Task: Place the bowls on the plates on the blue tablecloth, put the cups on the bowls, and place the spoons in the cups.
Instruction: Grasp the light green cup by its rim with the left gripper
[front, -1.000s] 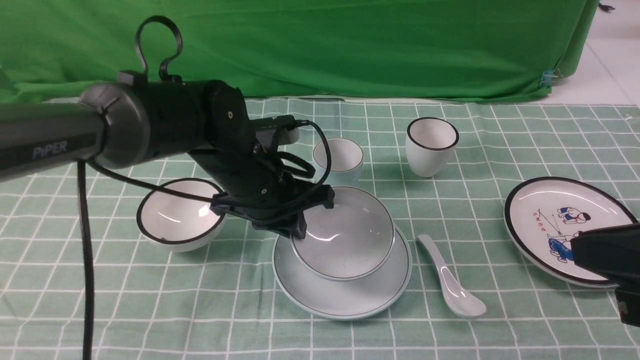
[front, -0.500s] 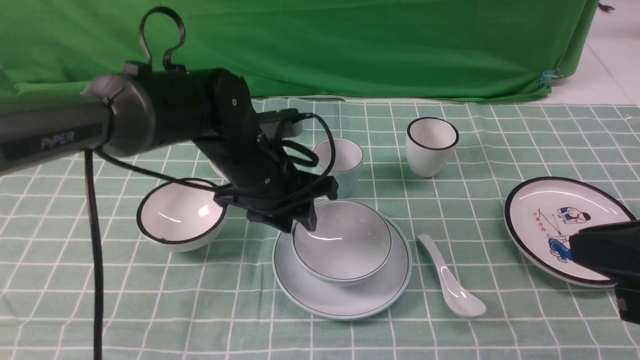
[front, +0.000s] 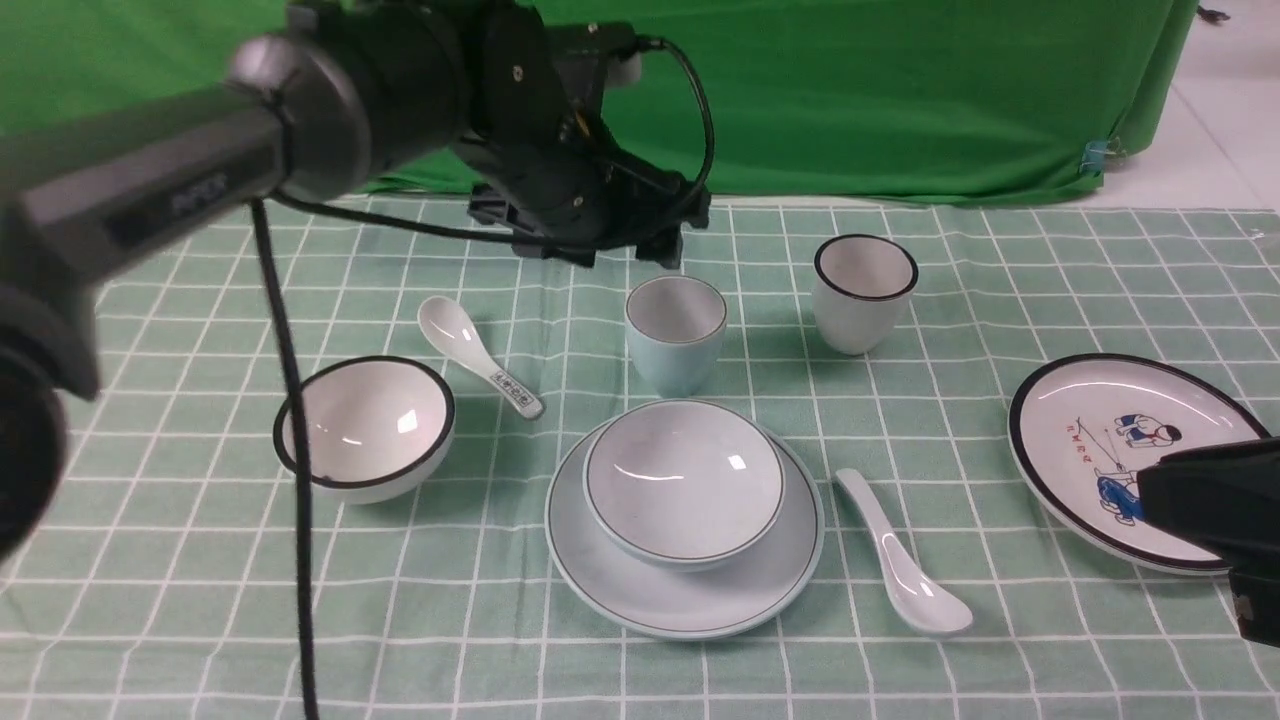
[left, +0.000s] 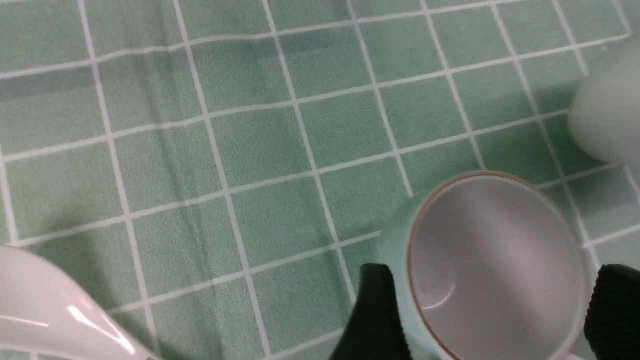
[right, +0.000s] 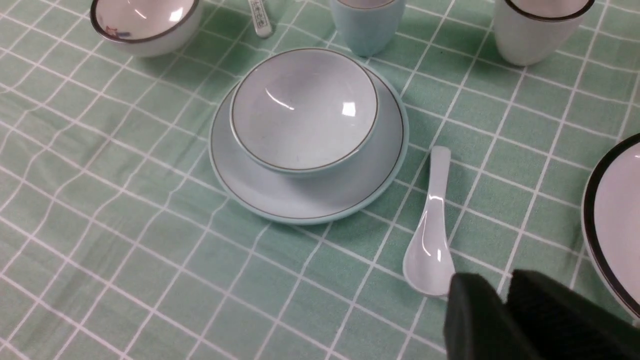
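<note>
The left gripper (front: 626, 250) hangs above the pale blue cup (front: 675, 332), a little behind it, with its jaws spread wide and nothing between them; in the left wrist view its two black fingers (left: 375, 310) show on either side of the cup's rim. The right gripper (right: 505, 300) is held high at the near right, jaws closed together and empty, in front of the white plate (front: 1090, 410). The pale blue bowl (front: 683, 485) rests upright on the pale blue plate (front: 640, 600) at the middle of the checked tablecloth (front: 200, 600). The white bowl (front: 365, 425) stands on the cloth to the left, the patterned spoon (front: 480, 350) between it and the blue cup. The plain spoon (front: 900, 560) lies just right of the blue plate, and the white cup (front: 863, 290) stands farther back.
</note>
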